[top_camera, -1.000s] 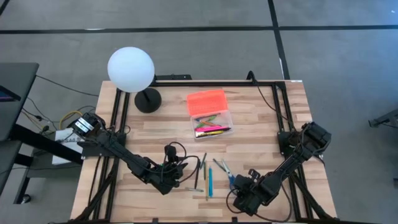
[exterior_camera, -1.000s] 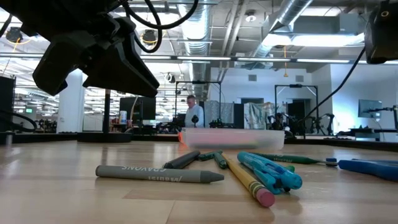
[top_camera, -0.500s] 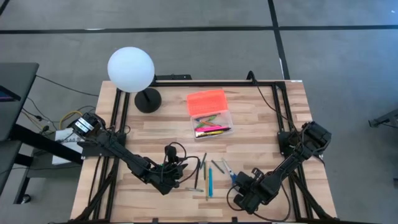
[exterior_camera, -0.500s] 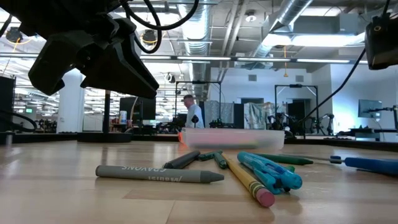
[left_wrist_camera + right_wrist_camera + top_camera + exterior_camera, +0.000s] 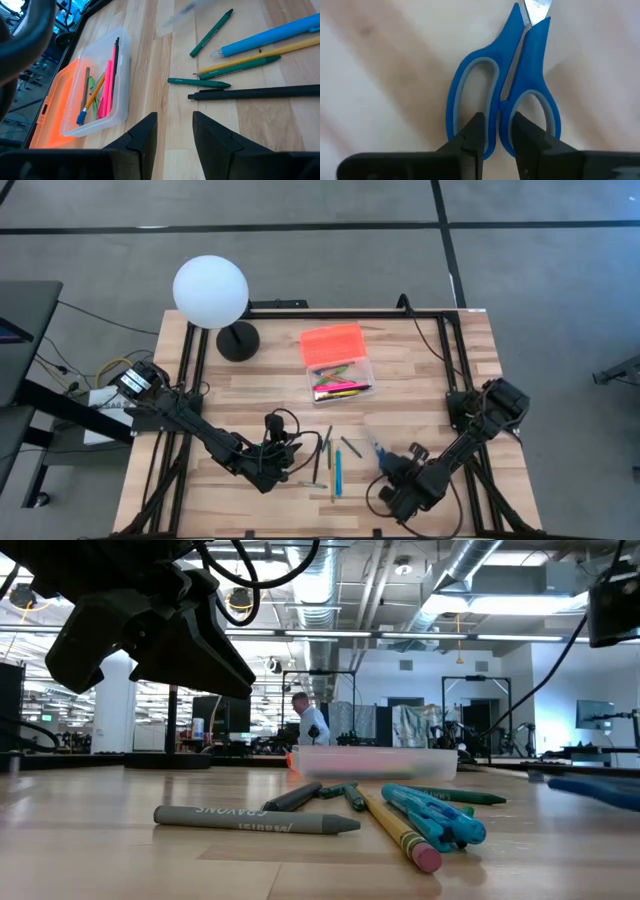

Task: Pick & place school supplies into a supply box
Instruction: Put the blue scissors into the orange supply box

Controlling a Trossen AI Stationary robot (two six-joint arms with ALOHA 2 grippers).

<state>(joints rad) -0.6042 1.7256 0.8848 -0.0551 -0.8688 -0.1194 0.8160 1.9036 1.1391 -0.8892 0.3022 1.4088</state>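
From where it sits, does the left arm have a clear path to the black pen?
Probably yes. The left gripper hangs with jaws open just short of the black pen; bare wood lies between, and green crayons, a pencil and a blue pen sit beside it.

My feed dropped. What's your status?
Right gripper shut on blue scissors. Left gripper open over loose pens. Supply box open, path clear.

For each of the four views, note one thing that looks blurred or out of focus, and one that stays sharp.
High view: the scissors smear near the right gripper; the supply box is crisp.
Low view: the grey crayon is sharp; the room behind is soft.
Left wrist view: a grey streak blurs; the black pen is sharp.
Right wrist view: the table is smeared, the scissor handles clearer.
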